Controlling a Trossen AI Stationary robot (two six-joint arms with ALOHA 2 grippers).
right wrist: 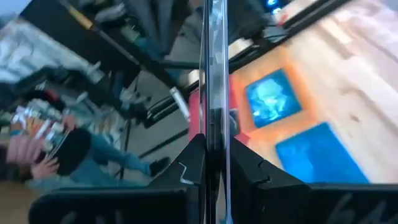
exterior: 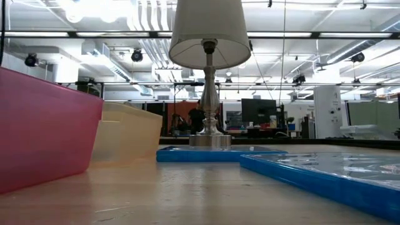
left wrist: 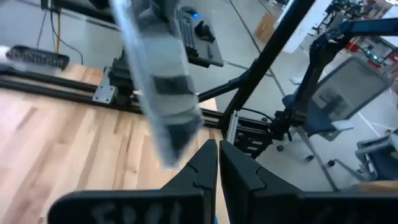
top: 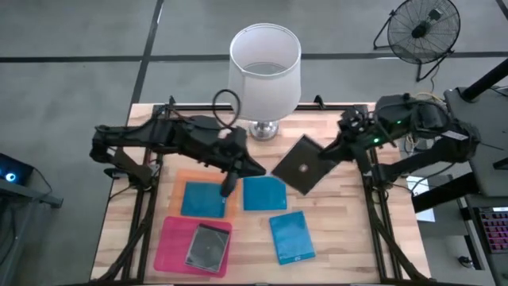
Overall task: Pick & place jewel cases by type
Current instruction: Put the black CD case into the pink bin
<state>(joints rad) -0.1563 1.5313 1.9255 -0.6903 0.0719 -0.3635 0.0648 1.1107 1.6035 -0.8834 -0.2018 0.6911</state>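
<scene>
My right gripper [top: 327, 153] is raised over the table's right half and is shut on a dark grey jewel case [top: 302, 164]. My left gripper [top: 255, 168] is shut and holds nothing. It hovers above the table's middle, just left of that case. One blue jewel case [top: 202, 199] lies flat in the orange tray [top: 181, 176]. Two more blue cases [top: 264, 193] [top: 291, 236] lie flat on the wood. A clear-silvery case [top: 208, 246] lies in the pink tray [top: 171, 242]. Neither gripper shows in the low view. My right gripper pinches the dark grey case between its two fingers [right wrist: 186, 165] at the edge [right wrist: 213, 127] nearest the table's right side. The fingers come from the right, slanting a little downward. The case is lifted clear of the table, tilted, and juts out past the fingertips toward the left.
A lamp with a white shade [top: 264, 63] stands at the middle of the far edge. Black frame rails [top: 373, 199] run along the table's sides. Bare wood [top: 341, 230] lies at the near right. A fan [top: 419, 28] stands on the floor beyond the table.
</scene>
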